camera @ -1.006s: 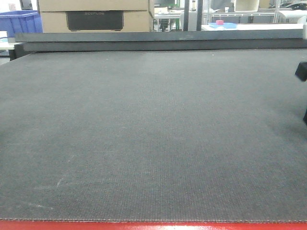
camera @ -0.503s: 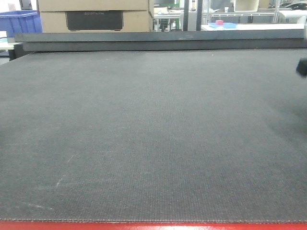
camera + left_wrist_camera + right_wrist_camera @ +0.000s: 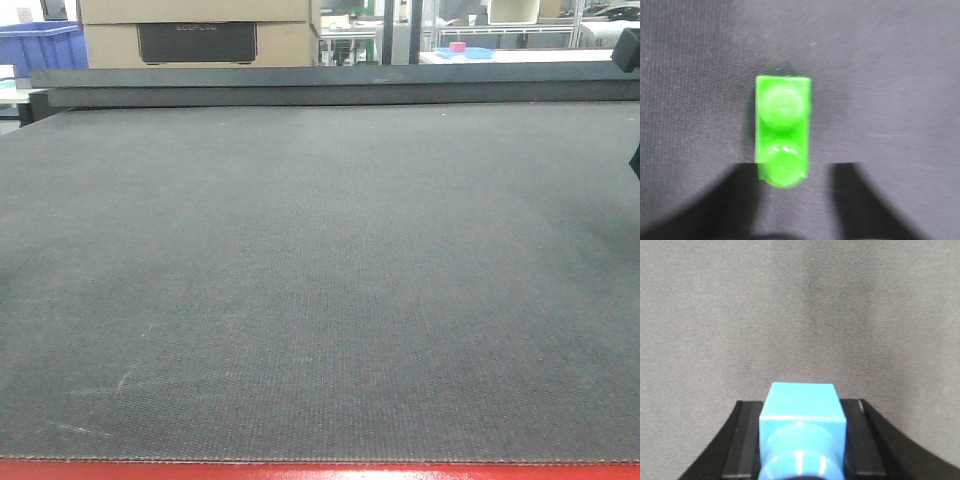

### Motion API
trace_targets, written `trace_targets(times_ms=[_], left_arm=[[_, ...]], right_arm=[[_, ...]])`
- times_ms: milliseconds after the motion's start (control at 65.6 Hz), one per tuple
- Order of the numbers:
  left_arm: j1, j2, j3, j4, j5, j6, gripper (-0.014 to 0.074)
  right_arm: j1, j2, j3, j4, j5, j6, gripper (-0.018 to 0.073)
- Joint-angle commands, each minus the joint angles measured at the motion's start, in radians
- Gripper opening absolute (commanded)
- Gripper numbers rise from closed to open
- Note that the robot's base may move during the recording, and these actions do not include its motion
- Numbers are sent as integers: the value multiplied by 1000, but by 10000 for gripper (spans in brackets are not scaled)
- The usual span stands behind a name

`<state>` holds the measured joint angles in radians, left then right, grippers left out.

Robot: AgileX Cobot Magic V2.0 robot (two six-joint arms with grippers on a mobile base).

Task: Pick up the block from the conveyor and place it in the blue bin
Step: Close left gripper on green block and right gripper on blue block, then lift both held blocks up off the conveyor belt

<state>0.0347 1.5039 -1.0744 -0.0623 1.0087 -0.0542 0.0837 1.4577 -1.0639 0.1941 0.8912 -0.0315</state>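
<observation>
Changed: the dark bit of my right arm (image 3: 628, 48) at the front cam's right edge is way higher than a second ago. It was about a third of the way down the frame, and now it's up by the far rail (image 3: 330, 85) of the conveyor (image 3: 320, 280). The belt looks the same.
Left wrist cam only: a green block (image 3: 783, 130) with two studs, lying flat on the belt. My left fingers (image 3: 735, 200) are spread apart with the block's near end between the tips. It's tight against one tip with a gap to the other, and I can't tell if it's actually touching.
Right wrist cam only: a blue block (image 3: 801, 410) pinched between my right fingers (image 3: 746, 440), with belt weave behind it.
Front cam only: the blue bin (image 3: 40, 45) sits behind the belt's far left corner, with cardboard boxes (image 3: 200, 30) just right of it. Further right there's a pink thing (image 3: 458, 46) on a blue tray (image 3: 478, 53) on a white desk (image 3: 540, 57) at the back. The blocks only show on the wrist cams.
Edges: a red frame (image 3: 320, 470) runs along the near edge and the dark rail along the far one, with a wide stretch of belt between.
</observation>
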Motion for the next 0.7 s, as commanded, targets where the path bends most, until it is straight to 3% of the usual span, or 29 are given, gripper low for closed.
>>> trace_targets(times_ms=[0,229,488,564,686], left_arm=[[2,15,-4,4,-33,0,456],[2,104,5,2,-136,0,476],[2,170,5,5,-117,0,458],[2,170,5,5,-117,0,409],[2,168,-12,5,-115,0,178]], right_arm=[[0,2,-4,2,-9,-2,-159],[0,3,-4,3,-9,-2,-159],[0,3,-4,3,-7,-2,-159],[0,3,-4,3,-7,-2,-159],[0,3,-4,21,-5,-2,-159]])
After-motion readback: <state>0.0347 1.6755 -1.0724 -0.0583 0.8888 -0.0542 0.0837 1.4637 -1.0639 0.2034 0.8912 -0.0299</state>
